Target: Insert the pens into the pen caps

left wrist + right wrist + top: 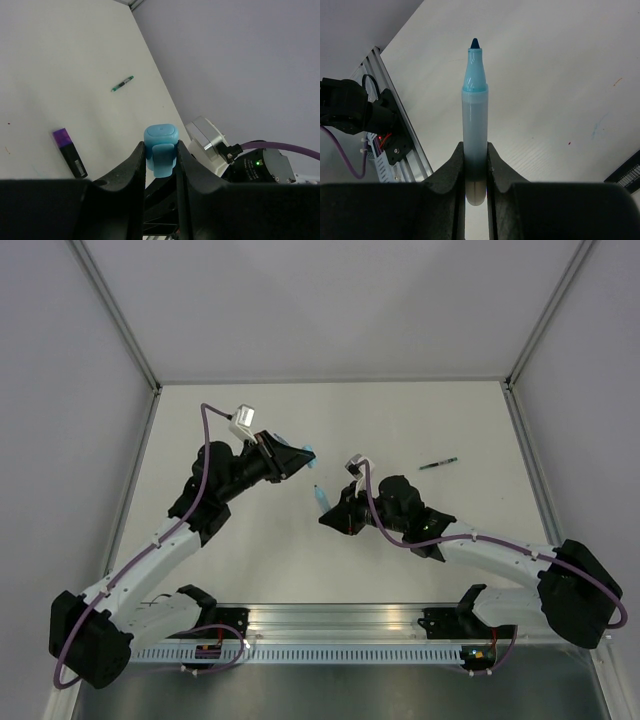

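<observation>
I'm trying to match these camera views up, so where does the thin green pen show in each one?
Top external: the thin green pen lies on the table, right of centre.
Left wrist: the thin green pen is upper left of centre, beyond the light blue cap.
Right wrist: not in it.
Shared landmark: the light blue cap, left of centre in the top view too.

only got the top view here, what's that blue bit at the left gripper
Observer: The left gripper is shut on a light blue cap, closed end facing the wrist camera.
Operator: and the other side, is the tip bare
Observer: Yes, the right gripper clamps the light blue marker by its lower barrel, tip uncapped.
Operator: anything hidden from me
Observer: A black-and-purple block lies flat on the table, apart from the green pen.
</observation>
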